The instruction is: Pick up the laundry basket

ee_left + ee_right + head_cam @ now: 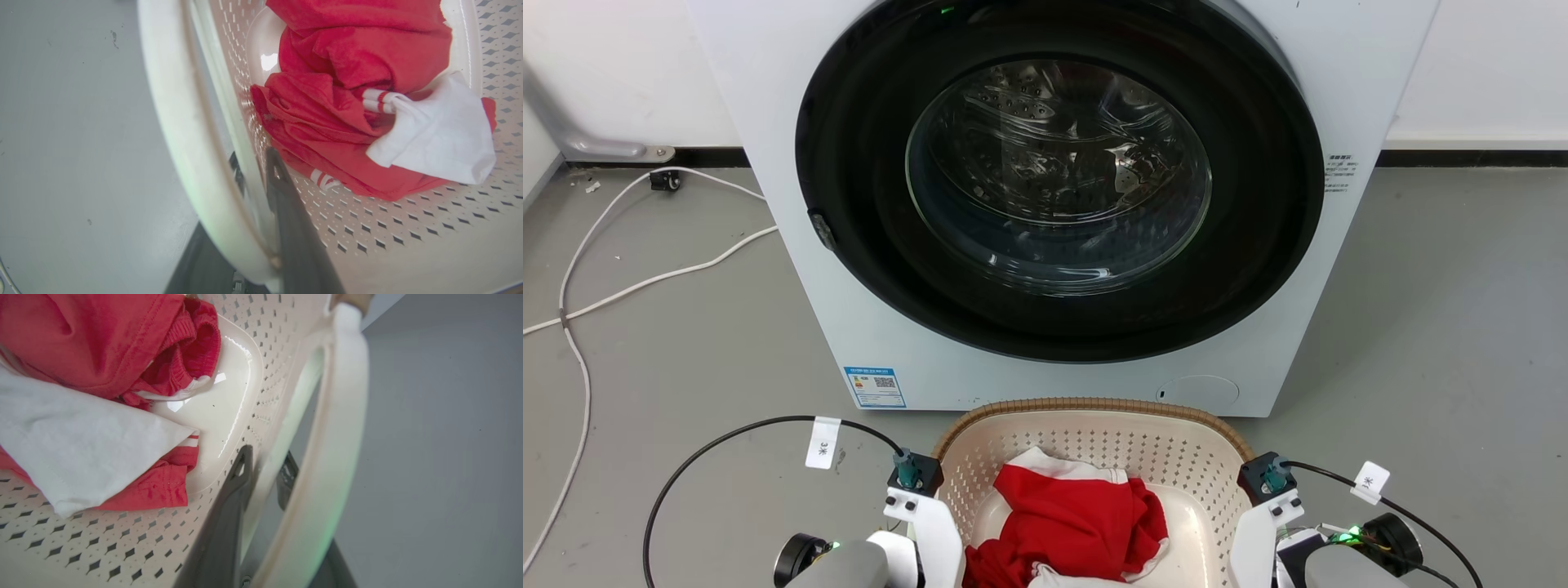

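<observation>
A smooth grey floor (1421,327) runs back to a white wall (1486,65). A white front-loading washing machine (866,359) stands on the floor. Just in front of its dark round door is the cream perforated plastic laundry basket (1094,406) with a brown woven rim, holding crumpled red-and-white clothing (1070,514). The left gripper (253,157) and right gripper (267,455) each pinch a side wall narrowly, one finger inside.

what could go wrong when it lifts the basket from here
The left gripper and right gripper each have one finger inside and one outside the laundry basket wall; a weak pinch on that thin plastic could slip.
Uneven lifting could tilt it and spill the red and white clothes.
The washer stands close behind; swinging forward could bump it.
</observation>
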### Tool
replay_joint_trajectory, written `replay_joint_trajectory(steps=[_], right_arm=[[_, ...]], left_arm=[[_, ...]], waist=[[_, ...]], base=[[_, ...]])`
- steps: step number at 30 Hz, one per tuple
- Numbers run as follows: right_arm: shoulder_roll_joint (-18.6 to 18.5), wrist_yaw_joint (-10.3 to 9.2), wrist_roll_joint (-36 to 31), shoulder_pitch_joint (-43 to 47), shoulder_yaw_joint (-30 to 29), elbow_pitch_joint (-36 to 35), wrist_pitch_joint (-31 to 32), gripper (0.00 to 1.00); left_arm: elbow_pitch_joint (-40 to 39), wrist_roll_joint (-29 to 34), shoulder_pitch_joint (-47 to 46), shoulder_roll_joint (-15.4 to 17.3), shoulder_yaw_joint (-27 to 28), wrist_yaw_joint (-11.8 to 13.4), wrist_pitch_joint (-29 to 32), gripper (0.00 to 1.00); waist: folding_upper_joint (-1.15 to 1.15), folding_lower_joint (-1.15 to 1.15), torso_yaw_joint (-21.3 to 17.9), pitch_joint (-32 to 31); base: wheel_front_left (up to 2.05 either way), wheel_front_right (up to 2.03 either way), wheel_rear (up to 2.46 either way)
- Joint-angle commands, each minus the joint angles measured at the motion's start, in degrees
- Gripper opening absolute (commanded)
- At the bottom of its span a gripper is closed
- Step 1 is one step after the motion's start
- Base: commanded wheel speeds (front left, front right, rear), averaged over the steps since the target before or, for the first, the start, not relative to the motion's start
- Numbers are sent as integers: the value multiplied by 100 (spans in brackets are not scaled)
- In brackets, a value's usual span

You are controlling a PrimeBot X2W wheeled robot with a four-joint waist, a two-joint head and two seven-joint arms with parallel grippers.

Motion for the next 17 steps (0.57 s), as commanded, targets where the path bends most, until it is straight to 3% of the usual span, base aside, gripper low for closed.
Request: replay_joint_trajectory(steps=[1,17], right_arm=[[-40,20,-43,-44,66,21,-7,0],[-43,20,4,-13,130,25,26,0]], left_arm=[[-24,5,-155,80,-21,-5,-20,0],[-15,-248,-178,107,-271,-6,-28,0]], waist=[[0,-1,0,1],[0,-1,-8,3]], base=[[0,0,0],[0,0,0]])
